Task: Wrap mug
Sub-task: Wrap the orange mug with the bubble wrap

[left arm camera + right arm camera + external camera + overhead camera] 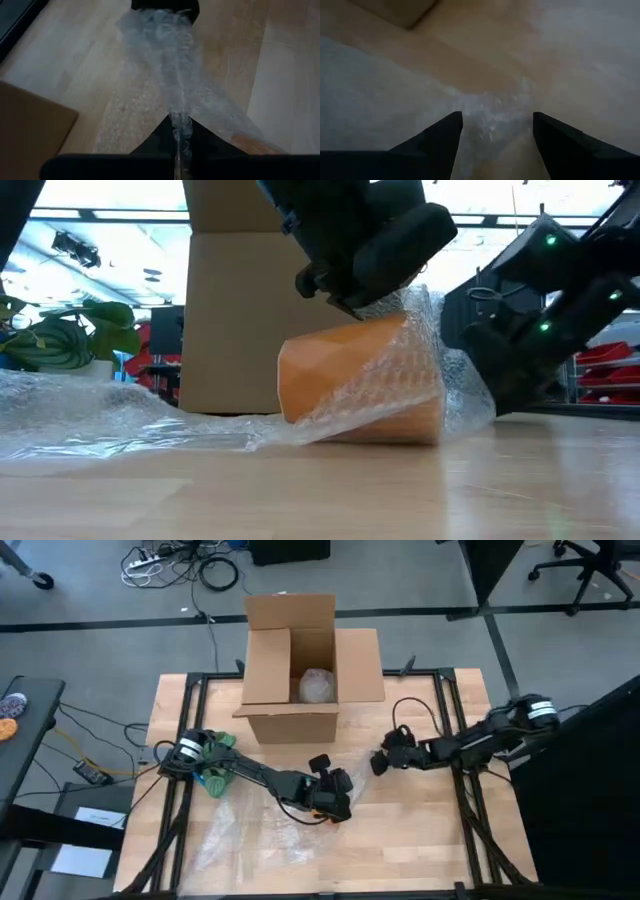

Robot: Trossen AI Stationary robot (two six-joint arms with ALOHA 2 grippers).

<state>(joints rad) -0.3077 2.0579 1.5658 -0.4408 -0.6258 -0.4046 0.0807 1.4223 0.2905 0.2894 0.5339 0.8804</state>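
Observation:
An orange mug [350,385] lies on its side on the table, half covered by clear bubble wrap [420,370]. The rest of the sheet [250,830] spreads over the table toward the near left. My left gripper [179,127] hovers just above the mug [332,790] and is shut on the wrap. My right gripper [497,125] stands open a little to the right [383,762], with wrap in front of its fingertips. I cannot tell whether it touches the wrap. My left gripper pinches a gathered ridge of the bubble wrap [179,120] between its two fingers, coming from above the mug. From the fingers the wrap fans out and drapes over the mug's top and right end [425,320]. The sheet's far part stays flat on the table.
An open cardboard box [300,670] stands at the table's far middle with a wrapped bundle [318,686] inside. A green plant-like thing [215,765] lies by the left arm's base. Bare wood shows at the near right of the table [430,840].

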